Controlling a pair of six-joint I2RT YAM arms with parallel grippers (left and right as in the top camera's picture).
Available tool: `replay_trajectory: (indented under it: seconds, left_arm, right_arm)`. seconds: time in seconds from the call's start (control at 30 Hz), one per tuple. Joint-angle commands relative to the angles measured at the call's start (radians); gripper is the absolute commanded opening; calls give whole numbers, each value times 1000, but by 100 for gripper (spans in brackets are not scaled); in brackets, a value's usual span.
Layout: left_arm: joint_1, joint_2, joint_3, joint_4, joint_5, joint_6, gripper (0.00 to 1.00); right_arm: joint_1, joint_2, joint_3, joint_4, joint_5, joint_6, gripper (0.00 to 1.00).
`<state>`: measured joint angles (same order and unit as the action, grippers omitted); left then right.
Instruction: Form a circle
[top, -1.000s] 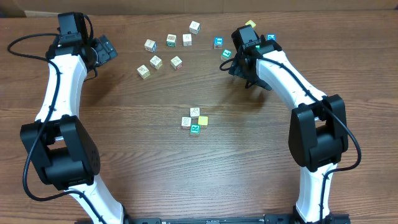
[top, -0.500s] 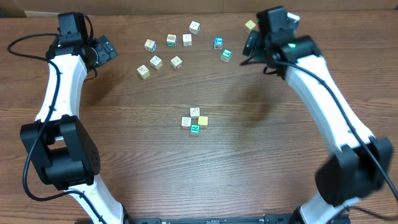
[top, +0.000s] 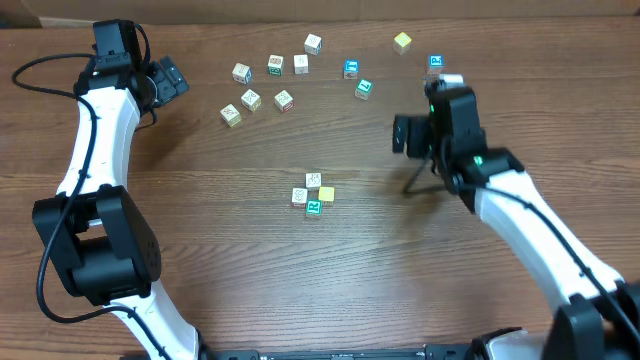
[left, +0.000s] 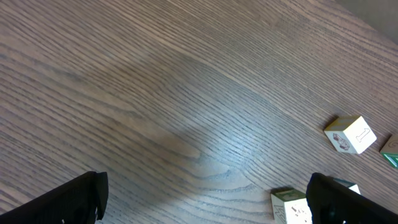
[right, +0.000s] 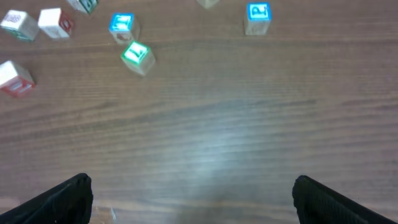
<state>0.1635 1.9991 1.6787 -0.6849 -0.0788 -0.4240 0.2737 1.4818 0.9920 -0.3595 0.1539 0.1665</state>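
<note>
Circle (top: 313, 194): four small cubes clumped tight and touching, mid-table (top: 200, 250). Right gripper (right: 193, 190): jaws spread wide, holding nothing, over wood to the right of the clump and beyond it. Left gripper (left: 205, 190): likewise wide, holding nothing, at the far left. Loose cubes (top: 275, 66) lie scattered along the far side, well apart from the clump.

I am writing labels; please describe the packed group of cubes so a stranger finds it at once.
Look at the middle of the wooden table. A clump of four tiny cubes sits there, apart from the loose cubes scattered near the far edge. Only these four sit packed together, one of them plain yellow.
</note>
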Motion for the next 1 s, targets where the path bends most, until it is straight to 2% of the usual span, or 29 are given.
replay_trajectory:
  seconds: [0.0,0.33,0.6,0.73,0.97]
  left_arm:
    - [-7,-11,11,2,1,-3,99]
    - [-7,-11,11,2,1,-3,100]
    - [-7,-11,11,2,1,-3,100]
    - [-7,-11,11,2,1,-3,100]
    - [-7,-11,11,2,1,-3,100]
  right_arm:
    - [-35,-113,-113,53,-50,-22,100]
    - [-140,-355,-453,71,-112,47,100]
    - [-146,-458,-701,401,-142,45,100]
    - [-146,-479,-764,488,-142,46,100]
    - [-146,-501,-817,517,-142,47,100]
